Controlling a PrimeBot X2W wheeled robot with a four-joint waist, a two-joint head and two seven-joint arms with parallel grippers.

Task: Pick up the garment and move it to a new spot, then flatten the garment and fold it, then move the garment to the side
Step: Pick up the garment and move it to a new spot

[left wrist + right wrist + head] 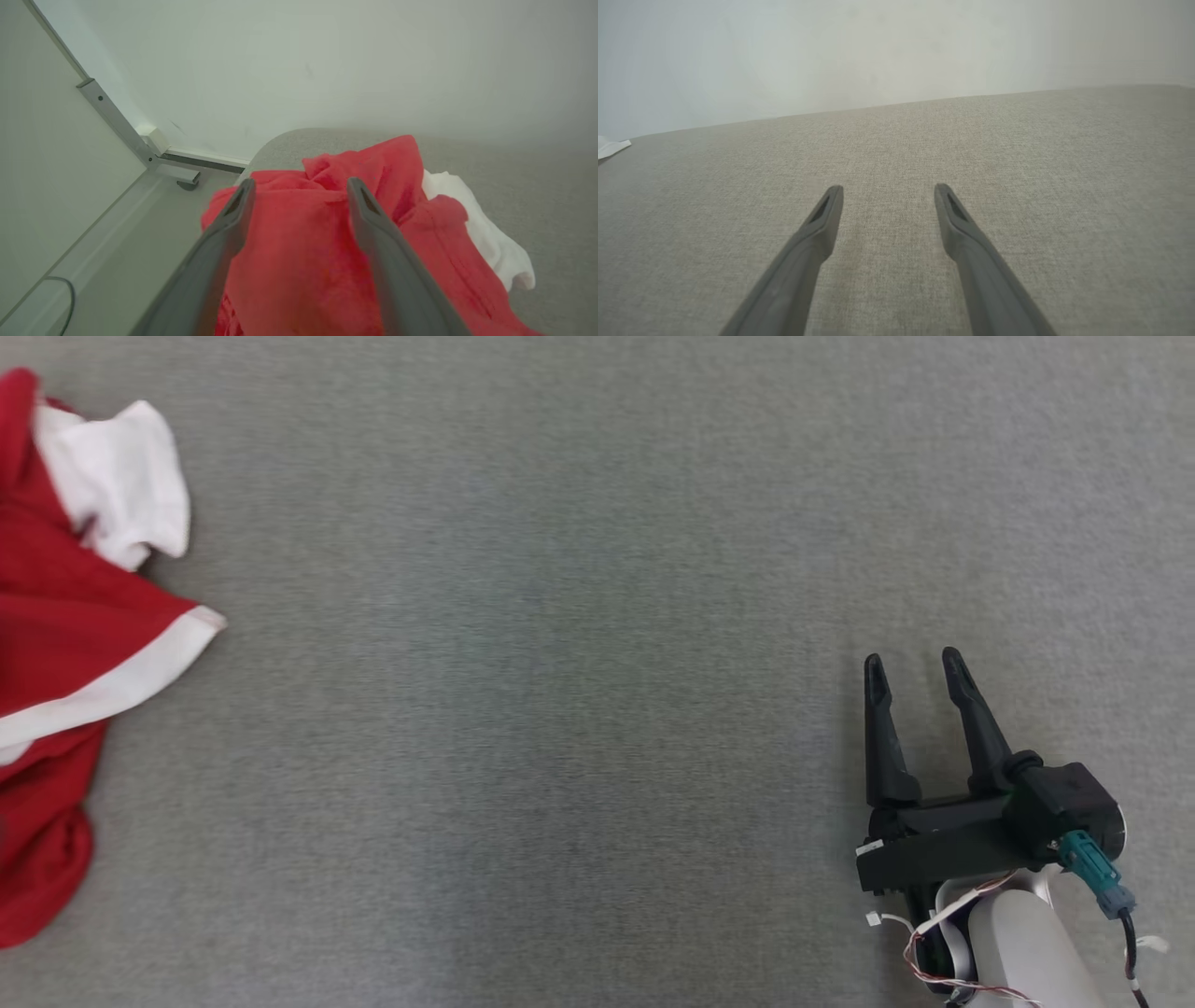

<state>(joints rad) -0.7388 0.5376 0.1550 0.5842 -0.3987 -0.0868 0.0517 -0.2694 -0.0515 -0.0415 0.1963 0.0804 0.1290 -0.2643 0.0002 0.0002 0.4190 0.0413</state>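
a: the right gripper (913,661) first. how do its fingers stand?
b: spread well apart, with nothing between them. it sits over the grey woven surface (560,728) at the lower right of the head view, bare fabric all round it.
a: and the left gripper (301,182)?
b: in its own wrist view the two fingers are apart too, gripping nothing. red cloth shows in the gap and beneath them. whether the tips touch it i cannot tell.
a: so where is the garment (65,644)?
b: crumpled in a heap at the far left edge of the surface, well apart from the right gripper. it is red, with a white band along one hem and a white fold bunched at the top. the head view's edge cuts part of it off.
a: and the room beyond?
b: the surface has a rounded corner just behind the garment. past that is a plain pale wall (350,65). a metal rail (117,121) runs down to a small foot (188,185) on the pale floor (121,252), and a dark cable (71,298) curls at the lower left.
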